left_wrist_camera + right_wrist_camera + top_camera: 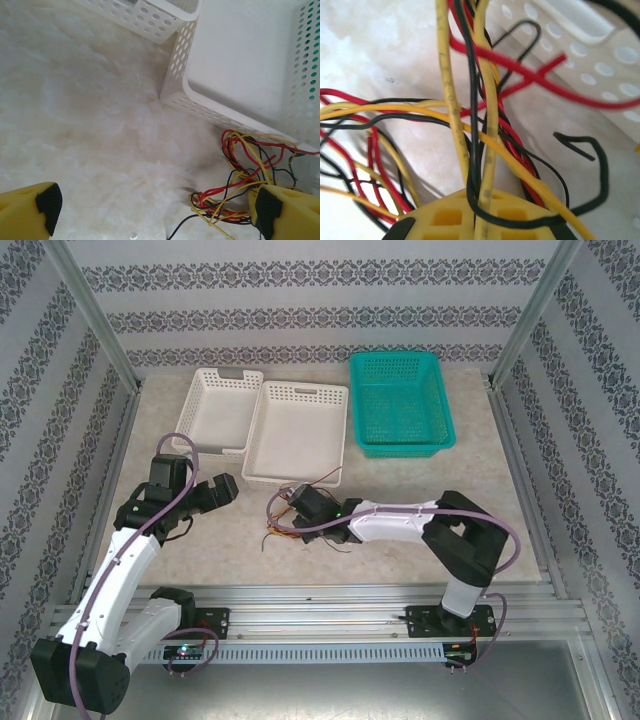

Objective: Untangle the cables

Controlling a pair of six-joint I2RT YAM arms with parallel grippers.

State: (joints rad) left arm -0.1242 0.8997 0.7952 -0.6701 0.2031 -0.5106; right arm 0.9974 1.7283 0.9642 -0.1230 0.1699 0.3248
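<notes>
The cables lie in a tangled bunch of thin yellow, red and black wires on the table, just in front of the middle white basket. My right gripper is down in the bunch. In the right wrist view its yellow fingers are pressed together, with a yellow and a black wire running into the seam between them. My left gripper hovers to the left of the bunch, wide open and holding nothing. In the left wrist view the cables lie beside its right finger.
Two white perforated baskets stand side by side at the back, with a green basket to their right. The nearer white basket's corner is close behind the wires. Patterned walls and metal posts enclose the table.
</notes>
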